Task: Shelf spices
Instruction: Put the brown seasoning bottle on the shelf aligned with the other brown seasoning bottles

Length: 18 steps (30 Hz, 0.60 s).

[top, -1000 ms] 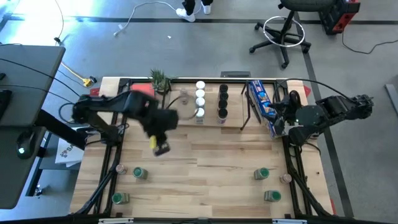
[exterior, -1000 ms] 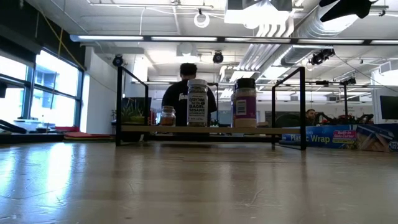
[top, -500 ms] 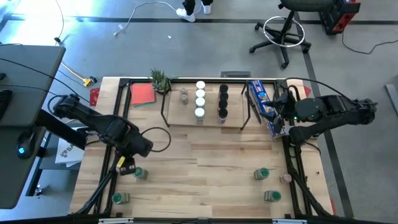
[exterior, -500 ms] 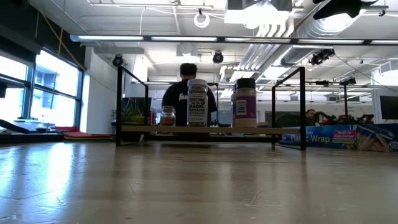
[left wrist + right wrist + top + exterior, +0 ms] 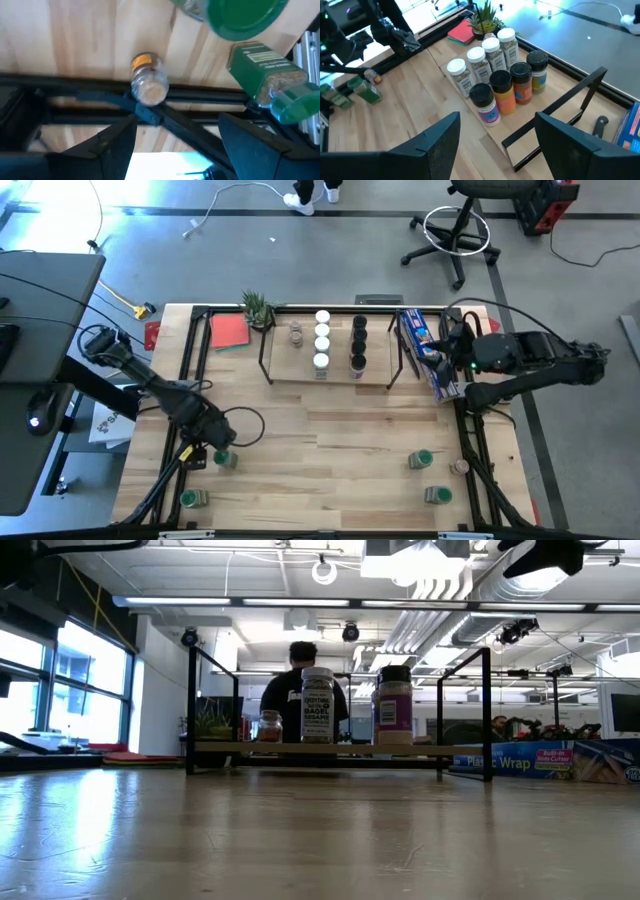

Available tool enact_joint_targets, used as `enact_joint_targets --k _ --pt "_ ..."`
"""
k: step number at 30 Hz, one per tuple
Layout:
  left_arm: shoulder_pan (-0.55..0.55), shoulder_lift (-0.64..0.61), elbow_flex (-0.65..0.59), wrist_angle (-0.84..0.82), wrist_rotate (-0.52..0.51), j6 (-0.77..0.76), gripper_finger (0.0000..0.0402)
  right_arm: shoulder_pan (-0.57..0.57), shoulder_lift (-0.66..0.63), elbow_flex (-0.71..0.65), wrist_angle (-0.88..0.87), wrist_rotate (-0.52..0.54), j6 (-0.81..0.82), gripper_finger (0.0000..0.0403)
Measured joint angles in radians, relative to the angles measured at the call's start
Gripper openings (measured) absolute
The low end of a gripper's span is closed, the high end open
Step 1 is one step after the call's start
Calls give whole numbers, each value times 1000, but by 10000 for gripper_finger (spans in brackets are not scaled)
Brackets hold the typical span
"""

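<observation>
Honestly, with my left gripper spread wide above the brown-lidded spice jar at the bench's left edge, I could clip the neighbouring green-lidded jar, toppling it, far from the shelf.

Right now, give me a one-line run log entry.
left gripper: open, over near-left jars | right gripper: open, waiting beside shelf | shelf: several jars

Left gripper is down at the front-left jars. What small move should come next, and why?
Probably lower the left gripper and close on the small jar between its open fingers. It hovers over the loose jars, nothing held, while the shelf has room; the right gripper waits open by the shelf.
</observation>
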Motion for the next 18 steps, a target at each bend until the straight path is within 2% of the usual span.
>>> enact_joint_targets --k 12,18 --pt "-136 -160 -181 167 -92 -158 271 -74 0 0 17 -35 69 249" --pt "-196 -180 -227 176 -113 -215 271 -111 1 0 45 -46 72 249"
